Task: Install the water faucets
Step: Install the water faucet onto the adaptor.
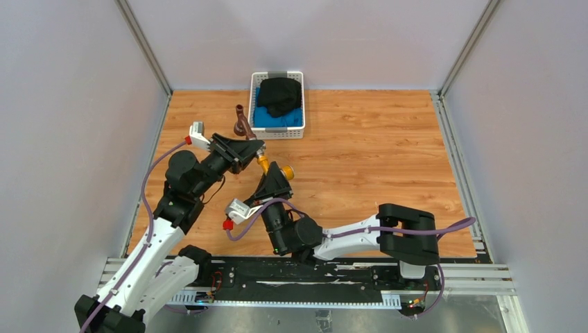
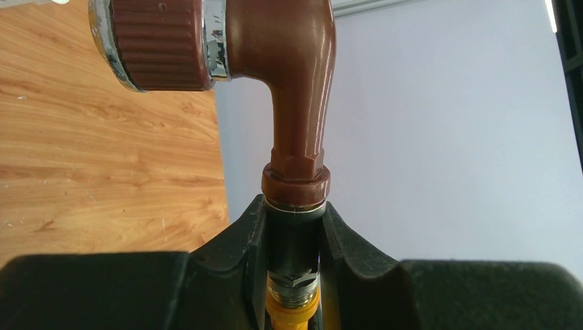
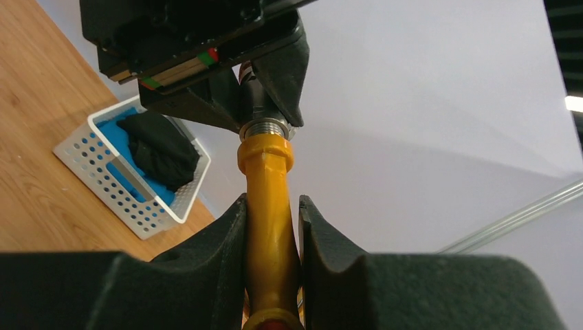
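Brown faucet and yellow faucet, seemingly stiff, slick metal, sit clamped at their stems by left gripper and right gripper.

Above a wood-grain tabletop, the right gripper is closed on a brass-yellow metal faucet, whose far end runs into the clamped left gripper. A dark reddish-brown faucet rises just beyond the left gripper. Beside it stands a white perforated plastic basket holding a crumpled black cloth on a blue pad.
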Motion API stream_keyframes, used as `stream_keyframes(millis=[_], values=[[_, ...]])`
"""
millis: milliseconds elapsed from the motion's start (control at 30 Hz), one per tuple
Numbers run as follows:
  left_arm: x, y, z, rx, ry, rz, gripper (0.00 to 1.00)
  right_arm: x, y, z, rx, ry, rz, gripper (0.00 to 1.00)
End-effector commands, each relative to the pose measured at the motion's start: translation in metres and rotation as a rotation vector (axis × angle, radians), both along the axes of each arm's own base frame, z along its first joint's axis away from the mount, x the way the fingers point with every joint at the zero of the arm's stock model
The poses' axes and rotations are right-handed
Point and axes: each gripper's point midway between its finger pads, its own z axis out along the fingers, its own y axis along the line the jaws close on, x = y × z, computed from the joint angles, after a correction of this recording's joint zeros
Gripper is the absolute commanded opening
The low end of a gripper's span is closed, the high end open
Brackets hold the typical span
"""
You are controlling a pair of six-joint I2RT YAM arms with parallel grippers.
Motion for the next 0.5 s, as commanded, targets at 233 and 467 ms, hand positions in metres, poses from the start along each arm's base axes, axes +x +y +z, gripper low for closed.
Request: stream_keyframes(millis=[233, 467], values=[[-0.02, -0.007, 0.014, -0.057, -0.062, -0.085, 0.0, 0.003, -0.022, 0.036, 0.483, 0.096, 0.139, 0.0], [-0.024, 0.002, 0.024, -0.09, -0.123, -0.04, 0.0, -0.002, -0.027, 0.044, 0.713, 0.227, 0.283, 0.0]])
